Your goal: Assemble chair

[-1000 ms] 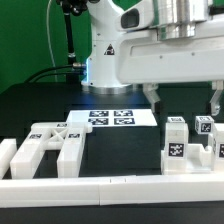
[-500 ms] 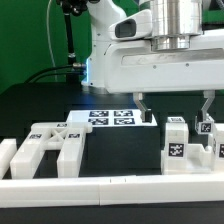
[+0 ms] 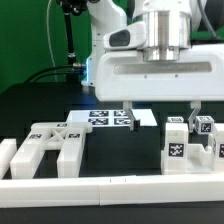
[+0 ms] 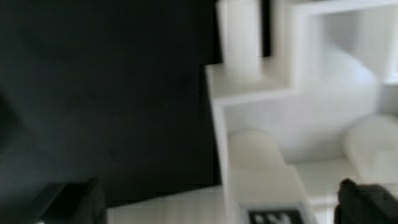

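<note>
Above the front half of the table, the gripper [image 3: 160, 114] hangs low with its jaws spread wide and nothing between them; one of its fingers [image 3: 128, 112] hangs in front of the marker board [image 3: 104, 119], which lies at the centre of the exterior view's clock face. Chair parts are partly joined: a loose slotted frame piece [image 3: 55, 146] at 8 o'clock and a cluster of cube-ended legs [image 3: 177, 146] set in a white seat piece at 4 o'clock, just beside the other finger. A white border rail [image 3: 110, 188] runs along 6 o'clock. The wrist view shows white parts [image 4: 267, 110] beneath the released gripper [image 4: 217, 205], too blurred to name. Judged from this layout, assembly is partly done: the slotted frame is left to join, and the next grasp seems aimed at the leg cluster
</note>
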Controlling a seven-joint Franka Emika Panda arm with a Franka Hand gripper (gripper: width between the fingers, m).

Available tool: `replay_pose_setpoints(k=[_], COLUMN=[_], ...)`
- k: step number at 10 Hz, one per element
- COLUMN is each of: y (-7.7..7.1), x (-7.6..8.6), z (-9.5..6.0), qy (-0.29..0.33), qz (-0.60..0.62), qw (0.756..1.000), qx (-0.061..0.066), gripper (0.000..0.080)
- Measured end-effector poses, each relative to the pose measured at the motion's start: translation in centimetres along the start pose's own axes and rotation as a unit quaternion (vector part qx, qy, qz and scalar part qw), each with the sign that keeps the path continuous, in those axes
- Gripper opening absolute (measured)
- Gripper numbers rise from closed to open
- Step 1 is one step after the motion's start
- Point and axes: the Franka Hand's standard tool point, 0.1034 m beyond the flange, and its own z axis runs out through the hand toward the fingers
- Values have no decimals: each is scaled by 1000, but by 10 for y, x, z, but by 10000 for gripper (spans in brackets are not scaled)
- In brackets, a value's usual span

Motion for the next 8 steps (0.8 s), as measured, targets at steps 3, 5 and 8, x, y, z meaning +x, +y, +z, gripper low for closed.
replay_pose_setpoints(k=[3,5,8], y=[-7,-6,-12], x=[2,-6,-16], z=[18,36,47], qy=[6,19,22], qz=[-4,-13,-12], qw=[1000,1000,1000], qx=[-3,-10,-13], gripper=[649,649,649])
